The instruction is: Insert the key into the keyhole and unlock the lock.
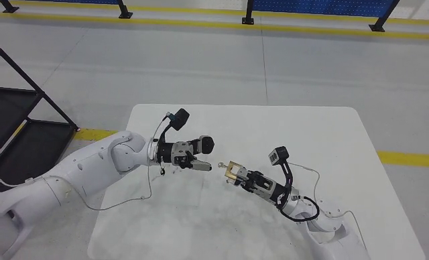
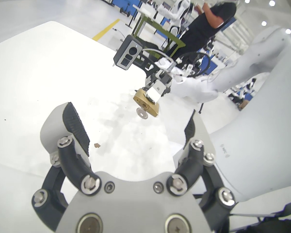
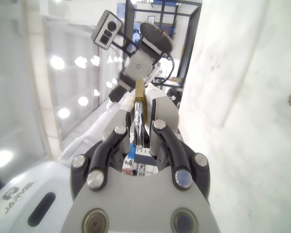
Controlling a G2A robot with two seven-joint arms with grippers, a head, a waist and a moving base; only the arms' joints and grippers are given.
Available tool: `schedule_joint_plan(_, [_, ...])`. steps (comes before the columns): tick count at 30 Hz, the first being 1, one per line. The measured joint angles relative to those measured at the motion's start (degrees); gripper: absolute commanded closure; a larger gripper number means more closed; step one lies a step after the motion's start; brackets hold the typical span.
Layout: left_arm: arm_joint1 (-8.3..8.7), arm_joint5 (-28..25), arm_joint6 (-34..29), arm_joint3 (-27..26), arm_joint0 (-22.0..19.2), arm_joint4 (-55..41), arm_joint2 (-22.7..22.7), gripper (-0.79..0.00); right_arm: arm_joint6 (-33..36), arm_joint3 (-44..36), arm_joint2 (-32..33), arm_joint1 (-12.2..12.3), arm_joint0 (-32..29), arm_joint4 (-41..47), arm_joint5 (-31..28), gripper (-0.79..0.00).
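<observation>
Both grippers hang above the white surface (image 1: 301, 139): the left gripper (image 1: 206, 155) spreads wide, empty; at its 4 o'clock, the right gripper (image 1: 241, 175) clamps the brass padlock (image 1: 232, 169), whose key (image 1: 221, 165) sticks out toward the left gripper.

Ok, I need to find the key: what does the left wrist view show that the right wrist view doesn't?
Left wrist view: the key sticking out of the lock, and the left gripper standing open. Right wrist view: the steel shackle. Both: the lock clamped in the right gripper, with the left gripper opposite.
</observation>
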Motion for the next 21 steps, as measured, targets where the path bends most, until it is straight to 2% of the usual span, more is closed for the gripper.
schedule_joint_plan(6, [-1.56, 0.6, -3.2, 1.6, 1.3, -6.4, -1.0, -0.785, 0.0, 0.0, 0.0, 0.0, 0.0, 0.0, 0.0, 0.0])
schedule_joint_plan(14, [-5.18, -1.5, 1.5, 6.2, 4.3, -5.1, -4.0, -0.785, 0.0, 0.0, 0.0, 0.0, 0.0, 0.0, 0.0, 0.0])
schedule_joint_plan(21, [-7.72, -1.4, 5.0, 7.8, 6.0, -1.6, -7.3, -0.785, 0.0, 0.0, 0.0, 0.0, 0.0, 0.0, 0.0, 0.0])
